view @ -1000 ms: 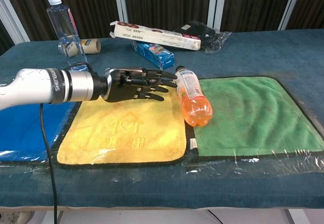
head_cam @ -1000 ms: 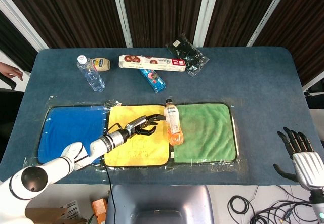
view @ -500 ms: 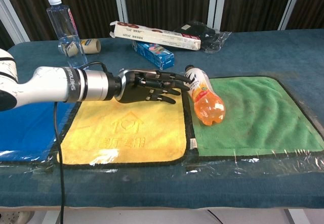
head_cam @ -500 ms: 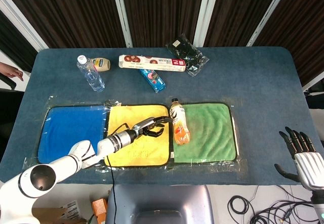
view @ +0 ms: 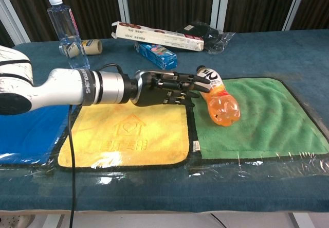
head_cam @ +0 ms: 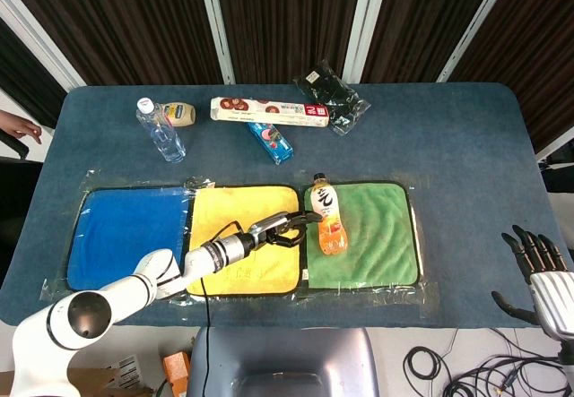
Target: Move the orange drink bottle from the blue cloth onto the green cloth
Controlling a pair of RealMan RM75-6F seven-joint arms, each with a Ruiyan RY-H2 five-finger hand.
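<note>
The orange drink bottle [head_cam: 329, 222] [view: 220, 102] lies on its side on the left part of the green cloth [head_cam: 377, 245] [view: 267, 120], cap pointing to the far side. My left hand [head_cam: 287, 229] [view: 167, 88] reaches across the yellow cloth with its fingers stretched out, and the fingertips touch the bottle's near-left side by the label. It grips nothing. The blue cloth [head_cam: 126, 236] [view: 20, 130] at the left is bare. My right hand [head_cam: 543, 271] hangs off the table's front right corner with fingers spread and holds nothing.
The yellow cloth [head_cam: 242, 213] lies between the blue and green ones. At the back stand a clear water bottle [head_cam: 161, 131], a small jar [head_cam: 179, 112], a long snack box [head_cam: 267, 110], a blue box [head_cam: 270, 142] and a black packet [head_cam: 333, 97].
My left hand has slid to the right over the yellow cloth, pushing the bottle from the cloths' seam fully onto the green cloth. The right hand has barely moved.
</note>
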